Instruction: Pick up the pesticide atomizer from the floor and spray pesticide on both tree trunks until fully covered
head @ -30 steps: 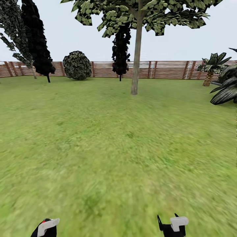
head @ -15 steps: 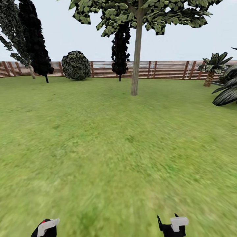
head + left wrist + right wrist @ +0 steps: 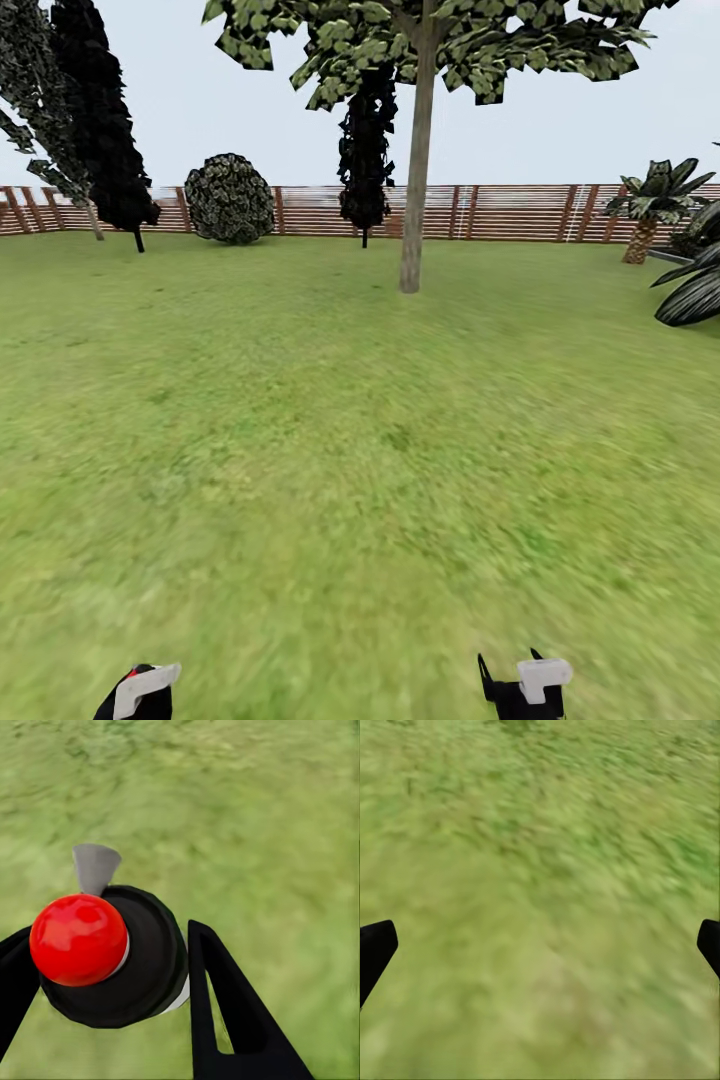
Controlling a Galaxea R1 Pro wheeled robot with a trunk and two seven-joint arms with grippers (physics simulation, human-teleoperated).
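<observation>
Closer now: grey-tan tree trunk, bare.

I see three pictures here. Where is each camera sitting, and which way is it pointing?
Head view: high on the robot, facing forward over the lawn toward a tree trunk and fence; both arms' ends peek in below.
Left wrist view: on the left arm, looking along the left gripper, shut on the atomizer, grass beyond.
Right wrist view: on the right arm, aimed down at grass between the open right gripper.
Shared: the same lawn.
</observation>
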